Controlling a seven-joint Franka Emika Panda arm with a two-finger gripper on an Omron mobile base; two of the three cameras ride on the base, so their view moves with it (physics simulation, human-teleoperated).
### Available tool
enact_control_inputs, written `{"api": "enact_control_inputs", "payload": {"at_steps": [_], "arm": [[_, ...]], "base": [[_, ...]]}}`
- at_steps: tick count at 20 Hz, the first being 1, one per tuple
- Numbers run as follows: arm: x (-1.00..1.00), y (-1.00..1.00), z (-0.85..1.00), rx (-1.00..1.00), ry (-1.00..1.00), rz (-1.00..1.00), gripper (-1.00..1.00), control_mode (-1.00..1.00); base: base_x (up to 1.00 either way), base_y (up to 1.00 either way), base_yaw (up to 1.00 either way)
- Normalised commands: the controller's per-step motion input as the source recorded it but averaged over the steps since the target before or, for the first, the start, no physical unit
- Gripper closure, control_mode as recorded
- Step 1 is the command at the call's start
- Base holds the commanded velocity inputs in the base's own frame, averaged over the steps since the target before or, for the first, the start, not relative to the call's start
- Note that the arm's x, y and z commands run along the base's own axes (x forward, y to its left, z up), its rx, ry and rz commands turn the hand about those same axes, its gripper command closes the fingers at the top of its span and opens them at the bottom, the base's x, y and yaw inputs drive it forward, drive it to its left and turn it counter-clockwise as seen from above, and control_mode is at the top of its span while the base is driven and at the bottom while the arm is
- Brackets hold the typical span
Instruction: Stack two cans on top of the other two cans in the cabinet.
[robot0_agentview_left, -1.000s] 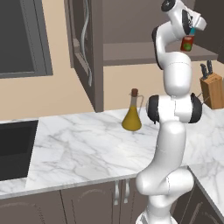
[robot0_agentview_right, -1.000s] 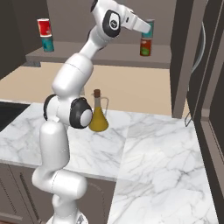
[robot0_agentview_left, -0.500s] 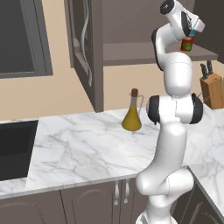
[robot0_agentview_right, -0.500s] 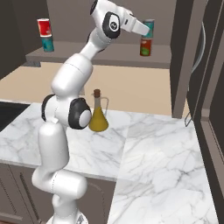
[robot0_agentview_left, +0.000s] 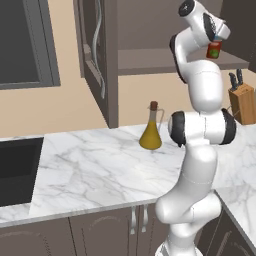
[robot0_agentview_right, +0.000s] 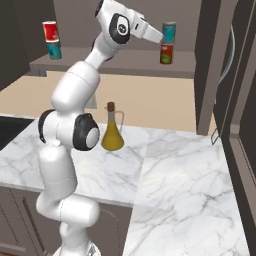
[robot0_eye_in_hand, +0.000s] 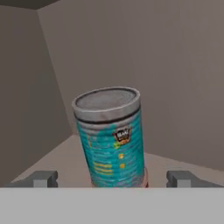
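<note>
Standing upright on red can, teal can, cabinet shelf, tool spread open, marble counter below

Over the last second the tool has spread its jaws wide, its fingers now standing clear of the teal can on either side. The teal can is released and rests upright on the red can.

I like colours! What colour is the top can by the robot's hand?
Teal-blue can, silver lid; clearest in the hand view.
</note>
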Motion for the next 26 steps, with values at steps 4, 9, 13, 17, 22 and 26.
{"api": "enact_control_inputs", "payload": {"at_steps": [4, 9, 13, 17, 22, 26], "arm": [[-0.35, 0.31, -0.24, 0.0, -0.01, 0.07, -1.0, -1.0], [-0.55, 0.36, -0.16, 0.0, 0.0, 0.21, -1.0, -1.0], [-0.57, 0.34, -0.08, 0.0, 0.02, 0.32, -1.0, -1.0], [-0.64, 0.33, -0.15, 0.0, 0.0, 0.38, -1.0, -1.0], [-0.61, 0.32, -0.03, 0.02, 0.26, 0.28, -1.0, -1.0], [-0.75, 0.28, -0.11, 0.0, 0.26, 0.25, -1.0, -1.0]], "base": [[0.0, 0.0, 0.0], [0.0, 0.0, 0.0], [0.0, 0.0, 0.0], [0.0, 0.0, 0.0], [0.0, 0.0, 0.0], [0.0, 0.0, 0.0]]}}
